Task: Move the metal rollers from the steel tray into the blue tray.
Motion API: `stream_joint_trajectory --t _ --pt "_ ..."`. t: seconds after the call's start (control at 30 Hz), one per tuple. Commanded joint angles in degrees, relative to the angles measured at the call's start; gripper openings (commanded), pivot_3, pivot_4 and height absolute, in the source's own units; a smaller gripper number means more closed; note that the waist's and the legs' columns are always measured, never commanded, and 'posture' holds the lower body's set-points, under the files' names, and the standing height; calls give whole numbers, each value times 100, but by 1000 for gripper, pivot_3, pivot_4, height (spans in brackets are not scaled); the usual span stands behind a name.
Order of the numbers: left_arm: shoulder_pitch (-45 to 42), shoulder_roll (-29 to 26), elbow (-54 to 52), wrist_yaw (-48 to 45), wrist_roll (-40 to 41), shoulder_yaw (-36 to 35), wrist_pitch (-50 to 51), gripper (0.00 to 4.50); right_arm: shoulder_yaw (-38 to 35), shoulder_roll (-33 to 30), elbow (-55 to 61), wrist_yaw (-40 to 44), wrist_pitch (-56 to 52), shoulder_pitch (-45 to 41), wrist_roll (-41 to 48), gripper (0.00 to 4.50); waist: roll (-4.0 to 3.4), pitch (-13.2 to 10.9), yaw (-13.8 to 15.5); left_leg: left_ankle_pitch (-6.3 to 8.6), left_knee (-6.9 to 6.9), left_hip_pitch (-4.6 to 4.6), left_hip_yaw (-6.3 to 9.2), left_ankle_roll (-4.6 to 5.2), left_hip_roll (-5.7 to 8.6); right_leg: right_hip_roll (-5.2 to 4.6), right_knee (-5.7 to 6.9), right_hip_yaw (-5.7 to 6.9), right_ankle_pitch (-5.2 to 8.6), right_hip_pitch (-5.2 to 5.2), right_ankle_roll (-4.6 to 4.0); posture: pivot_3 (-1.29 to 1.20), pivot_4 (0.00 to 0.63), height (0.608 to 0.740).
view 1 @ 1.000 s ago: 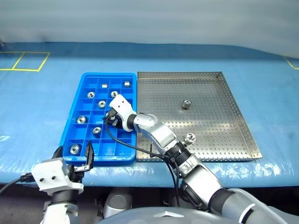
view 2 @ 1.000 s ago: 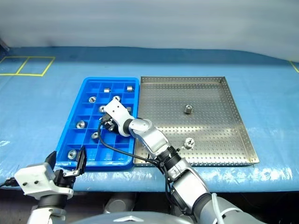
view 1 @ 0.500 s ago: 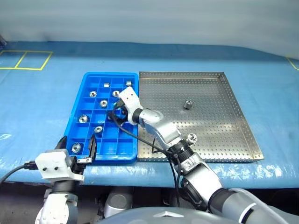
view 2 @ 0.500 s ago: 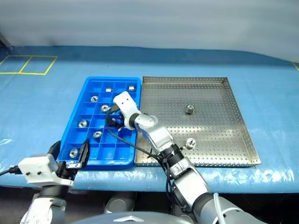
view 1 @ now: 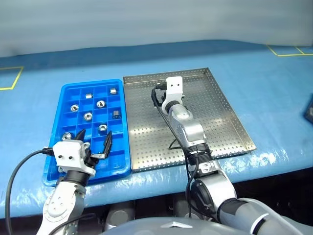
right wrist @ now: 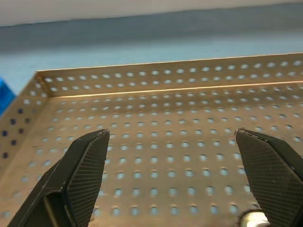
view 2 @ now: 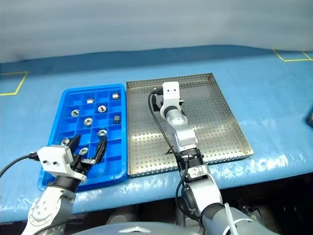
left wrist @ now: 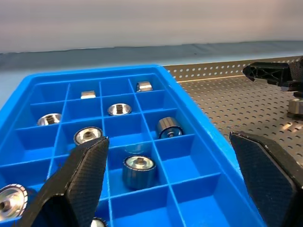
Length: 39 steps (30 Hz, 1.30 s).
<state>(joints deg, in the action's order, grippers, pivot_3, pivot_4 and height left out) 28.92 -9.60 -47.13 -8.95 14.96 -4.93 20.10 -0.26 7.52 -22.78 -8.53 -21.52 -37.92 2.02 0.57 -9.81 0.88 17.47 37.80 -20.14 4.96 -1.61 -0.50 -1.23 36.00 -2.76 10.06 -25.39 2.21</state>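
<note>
Left eye view gives me the blue tray [view 1: 124, 147] beside the steel tray [view 1: 230, 122], metal rollers [view 1: 100, 104] sitting in its compartments. My right gripper [right wrist: 182, 182] hangs spread wide and empty over the perforated floor; my left gripper [view 1: 94, 145], likewise agape, hovers at the blue tray's near end.

We see silver-grey arm segments with black joints, white wrist blocks with small screws, black cables looping beside each arm, and black fingers [left wrist: 80, 182] textured like fine mesh.
</note>
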Motion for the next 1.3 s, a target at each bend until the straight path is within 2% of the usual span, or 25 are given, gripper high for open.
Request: stream_joint_trajectory --t 0.03,0.43,0.53,0.73,0.77,0.83,0.9,1.03,1.17,1.3 --pt "-45 -40 -26 -47 71 0 31 4464 -256 204 -247 -479 238 -190 17 4476 0 0 -12 0 1 0 0 0 0 0 0 -1 0 1 0 188 150 740" --pt "110 5 -77 -43 59 76 34 4464 -671 415 -1157 -1007 430 -456 425 4476 0 0 -19 0 3 2 -4 1 1 1 1 -7 0 2 1 216 150 740" --pt "135 28 -76 -28 58 68 2 4464 -769 444 -1277 -1058 413 -496 590 3900 0 1 -15 0 3 9 -4 1 1 1 1 -7 0 11 1 219 150 740" --pt "168 61 -79 1 48 39 -36 4464 -689 462 -1107 -1042 260 -451 678 1914 -1 1 -20 1 3 26 -4 2 0 4 3 -8 11 27 15 229 150 740" --pt "177 65 -74 9 38 42 -49 4464 -616 480 -953 -1022 126 -394 672 1709 -1 1 -21 1 3 26 -4 2 -1 4 3 -8 11 26 14 234 150 740" --pt "195 75 -73 23 32 48 -75 4464 -449 510 -579 -963 -223 -273 662 1732 -1 1 -17 1 2 25 -4 2 -1 4 3 -9 9 25 12 237 150 740" --pt "212 97 -79 55 17 50 -100 4464 -200 479 -153 -722 -601 -172 688 1732 -2 1 -14 1 2 20 -4 2 0 4 3 -9 4 20 3 251 150 740" --pt "325 146 -108 79 -12 39 -175 4464 489 275 951 780 -1742 -74 1348 1732 -2 1 -10 2 -4 15 -3 4 -1 4 3 -7 2 11 -1 260 150 740" --pt "479 179 -148 113 -55 -34 -274 4464 1435 -53 1842 1912 -2216 -264 1460 1732 -2 0 33 2 -13 14 2 5 -2 3 2 -1 6 8 -4 283 150 740" --pt "607 219 -191 157 -82 -46 -361 4464 1933 -125 2197 2517 -2404 -473 1455 1732 -2 0 130 2 -10 14 4 4 -2 2 2 2 22 10 16 304 150 740"
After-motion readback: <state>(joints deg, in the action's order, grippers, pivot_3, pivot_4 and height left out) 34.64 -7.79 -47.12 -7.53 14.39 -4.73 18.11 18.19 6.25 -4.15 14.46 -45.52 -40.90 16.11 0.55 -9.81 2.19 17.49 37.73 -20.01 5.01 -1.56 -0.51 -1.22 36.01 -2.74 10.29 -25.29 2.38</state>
